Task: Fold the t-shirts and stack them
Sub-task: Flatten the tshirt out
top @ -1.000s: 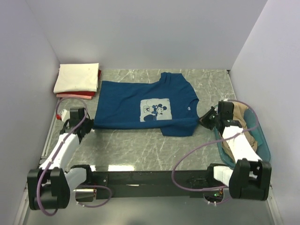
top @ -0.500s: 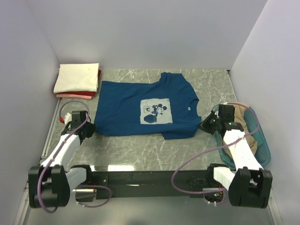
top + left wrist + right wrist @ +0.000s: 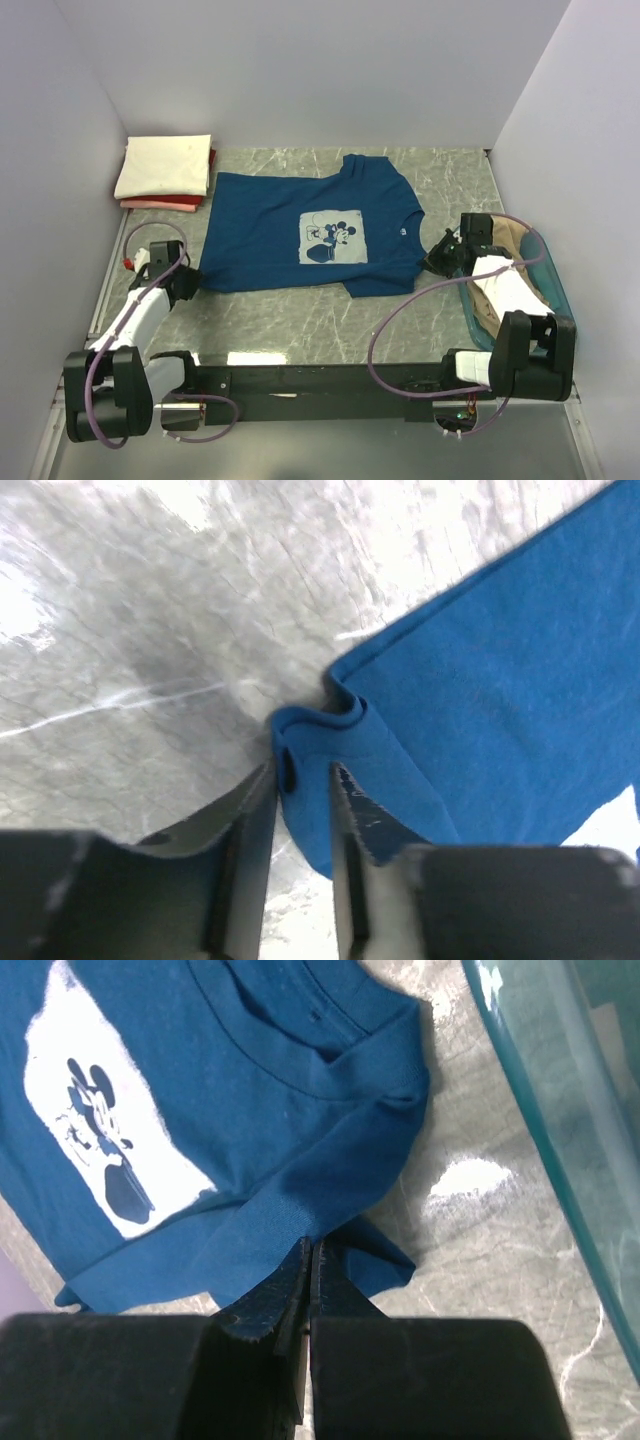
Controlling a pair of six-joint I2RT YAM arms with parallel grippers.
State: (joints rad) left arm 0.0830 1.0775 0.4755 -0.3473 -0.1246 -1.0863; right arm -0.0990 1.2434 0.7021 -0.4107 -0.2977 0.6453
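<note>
Because the tee [image 3: 300,230] is light, limp cloth, it will sag and crease wherever it is unsupported, and I judge it will drag rather than slide cleanly on the table [image 3: 300,320]. It lies flat at table centre, print up, collar toward 3 o'clock. Take hold at hem corners or sleeve edges, where doubled seams give the pinch some body; a grip mid-panel would only bunch it.

My left gripper [image 3: 305,772] sits at the tee's 8 o'clock corner. Its jaws stand partly apart and straddle the puckered hem corner; the hold looks loose, not a pinch. My right gripper [image 3: 308,1252] is at the tee's 4 o'clock side, jaws closed together on a fold of sleeve cloth below the collar.

At the table's 10 o'clock, a folded cream tee [image 3: 165,165] rests on a red tee [image 3: 165,204]. At 4 o'clock, the tub [image 3: 560,1080] holds a tan tee [image 3: 512,236].
</note>
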